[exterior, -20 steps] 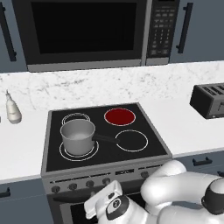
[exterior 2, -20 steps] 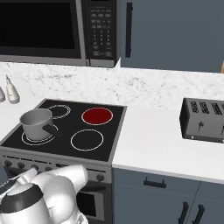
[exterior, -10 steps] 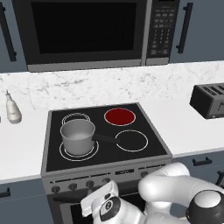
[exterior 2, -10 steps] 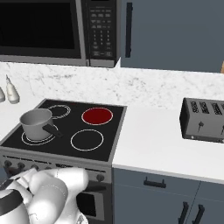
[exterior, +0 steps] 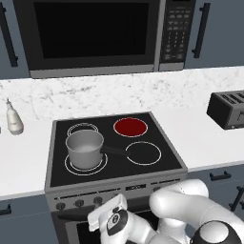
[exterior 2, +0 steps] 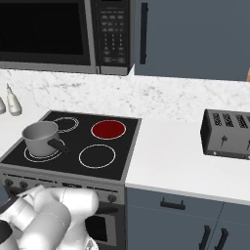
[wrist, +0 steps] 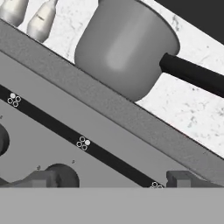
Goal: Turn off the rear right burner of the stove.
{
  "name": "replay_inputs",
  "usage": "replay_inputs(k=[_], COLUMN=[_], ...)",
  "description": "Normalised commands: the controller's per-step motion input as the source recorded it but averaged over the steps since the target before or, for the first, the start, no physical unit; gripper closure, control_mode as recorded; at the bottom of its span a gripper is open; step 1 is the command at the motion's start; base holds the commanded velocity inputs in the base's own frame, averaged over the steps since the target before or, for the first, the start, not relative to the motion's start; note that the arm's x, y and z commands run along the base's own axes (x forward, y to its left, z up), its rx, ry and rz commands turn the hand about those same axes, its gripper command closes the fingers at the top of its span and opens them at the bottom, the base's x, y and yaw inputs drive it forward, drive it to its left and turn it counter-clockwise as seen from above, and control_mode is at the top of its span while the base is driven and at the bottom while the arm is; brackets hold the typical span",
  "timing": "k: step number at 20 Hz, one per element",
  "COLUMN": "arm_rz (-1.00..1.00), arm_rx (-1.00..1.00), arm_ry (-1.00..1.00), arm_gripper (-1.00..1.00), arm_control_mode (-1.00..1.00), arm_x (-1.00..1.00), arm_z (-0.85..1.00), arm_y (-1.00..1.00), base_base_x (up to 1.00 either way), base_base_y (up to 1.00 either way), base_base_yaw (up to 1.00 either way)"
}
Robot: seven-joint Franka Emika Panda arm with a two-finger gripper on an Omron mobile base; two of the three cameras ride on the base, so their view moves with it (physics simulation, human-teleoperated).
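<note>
- Glowing red disc of the rear right burner (exterior: 130,127) sits at the back right of the black glass cooktop, lit a solid red in both base views (exterior 2: 108,129).
- Around it, the stove (exterior: 157,158) shows three white-outlined unlit rings: one at the rear left, one at the front right directly in front of the red disc, and one at the front left.
- On the front left ring stands a grey metal saucepan (exterior: 85,148), upright, its black handle pointing right toward the front right ring.
- Along the stove's grey steel front panel runs a row of small dark round knobs (exterior: 97,200), just under the cooktop edge.
- White arm of the robot is folded low in front of the stove, its wrist close to the front panel, below the knob row in the left base view.
- From the hand view, the gripper (wrist: 113,180) faces the grey front panel at a tilt; two dark finger tips rise at the bottom edge with a wide stretch of panel between them, so the claw stands wide and holds nothing.
- Beside the left tip, a dark round knob (wrist: 64,175) lies touching or just beside it; which one cannot be told.
- Further off, a black toaster (exterior 2: 227,133) rests on the white counter well to the right of the stove, and a pale bottle (exterior: 14,120) stands on the counter to the left.
- Above the cooktop hangs a black microwave (exterior: 95,35) with a keypad on its right side.
</note>
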Motion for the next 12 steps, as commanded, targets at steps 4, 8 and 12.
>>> replay_inputs(k=[4,8,12], arm_rz=[0.00,0.00,0.00], arm_rx=[0.00,0.00,0.00], arm_ry=[0.00,0.00,0.00], arm_gripper=[-1.00,-1.00,-1.00], arm_control_mode=[-1.00,-1.00,-1.00], arm_x=[0.00,0.00,0.01], arm_z=[-0.40,-0.07,-0.22], arm_y=[0.04,0.22,0.36], base_base_x=[0.00,0.00,0.00], base_base_y=[0.00,0.00,0.00], base_base_yaw=[0.00,0.00,0.00])
